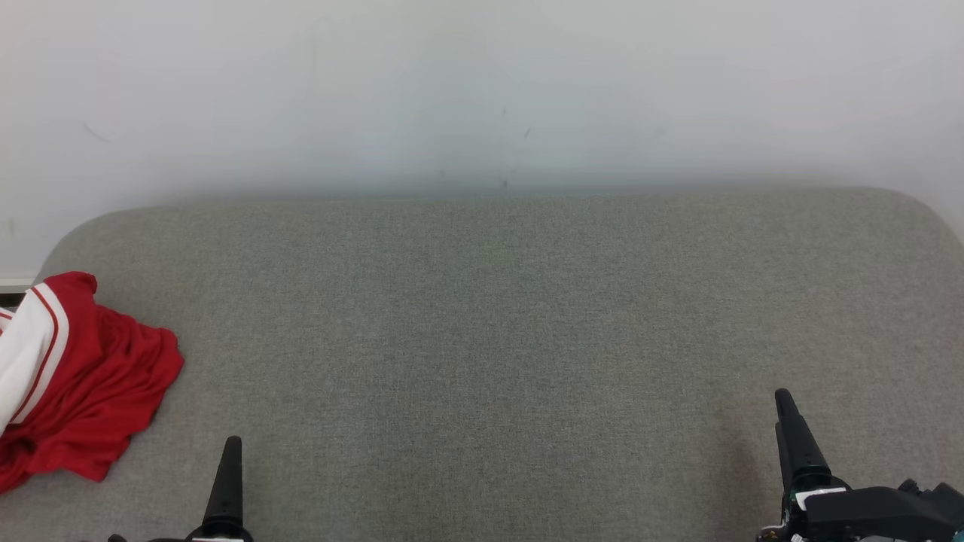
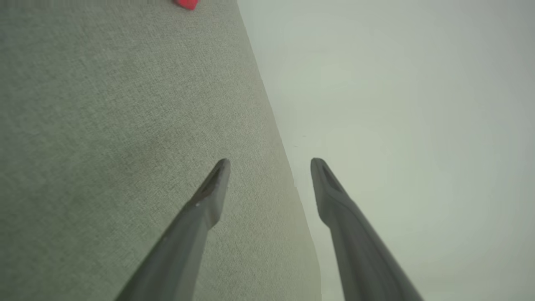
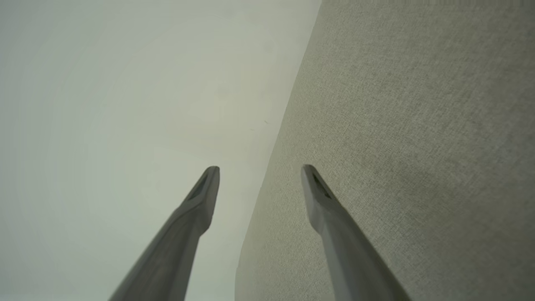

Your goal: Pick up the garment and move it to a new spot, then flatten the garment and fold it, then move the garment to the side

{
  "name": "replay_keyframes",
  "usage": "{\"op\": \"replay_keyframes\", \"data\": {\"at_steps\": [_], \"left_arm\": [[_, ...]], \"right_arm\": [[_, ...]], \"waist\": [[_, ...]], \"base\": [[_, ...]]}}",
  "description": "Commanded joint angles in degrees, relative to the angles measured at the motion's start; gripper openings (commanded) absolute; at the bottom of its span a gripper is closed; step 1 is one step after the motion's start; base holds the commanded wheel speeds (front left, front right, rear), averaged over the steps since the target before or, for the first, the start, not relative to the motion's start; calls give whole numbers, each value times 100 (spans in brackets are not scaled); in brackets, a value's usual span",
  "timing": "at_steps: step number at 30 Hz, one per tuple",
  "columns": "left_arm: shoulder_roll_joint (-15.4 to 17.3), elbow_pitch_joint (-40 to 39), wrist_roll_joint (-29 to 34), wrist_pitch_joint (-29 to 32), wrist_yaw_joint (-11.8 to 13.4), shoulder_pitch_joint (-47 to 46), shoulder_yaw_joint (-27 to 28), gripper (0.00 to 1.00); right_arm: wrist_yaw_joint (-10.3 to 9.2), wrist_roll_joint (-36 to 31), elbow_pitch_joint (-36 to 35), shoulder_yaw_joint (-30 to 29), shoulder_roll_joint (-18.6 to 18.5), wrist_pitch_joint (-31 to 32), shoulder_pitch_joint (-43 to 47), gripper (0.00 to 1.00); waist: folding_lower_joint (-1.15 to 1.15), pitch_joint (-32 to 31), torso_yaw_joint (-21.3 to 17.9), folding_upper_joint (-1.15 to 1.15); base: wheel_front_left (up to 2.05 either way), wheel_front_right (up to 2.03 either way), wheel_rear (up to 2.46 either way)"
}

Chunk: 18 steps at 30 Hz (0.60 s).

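Nearest you, both claws sit low at the front of the grey cushion [image 1: 497, 339]. Your left gripper [image 2: 271, 164] has its two fingers spread wide with nothing between them. Your right gripper [image 3: 260, 168] is the same, fingers apart and empty.

Look left and a little farther out and there's the garment [image 1: 90, 384], a crumpled red heap at the cushion's left end, partly cut off by the edge of the head view. It lies to the left of the left gripper and just ahead of it, well apart from the right one across the whole cushion. So the left arm looks like your reach. Its long axis is hard to call. The bundle seems to run front to back along that edge, but it's too rumpled to be sure.

A white panel [image 1: 30, 346] with red stripes shows on top. There's no brand, label or lettering you can read. Beyond it all is a plain pale wall [image 1: 482, 90].
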Motion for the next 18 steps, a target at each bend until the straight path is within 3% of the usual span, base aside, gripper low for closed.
{"op": "replay_keyframes", "data": {"at_steps": [1, 18], "left_arm": [[41, -125, 219, -56, -2, -51, -21, 100], [98, -295, 2246, -422, -34, 49, -212, 100]], "right_arm": [[-2, -195, -112, 19, -53, -49, -56, 100], [-4, -2420, -322, 193, -193, -216, 77, 100]], "waist": [[0, -2, 1, 0], [0, -39, 8, 0]], "base": [[0, 0, 0], [0, 0, 0]]}}
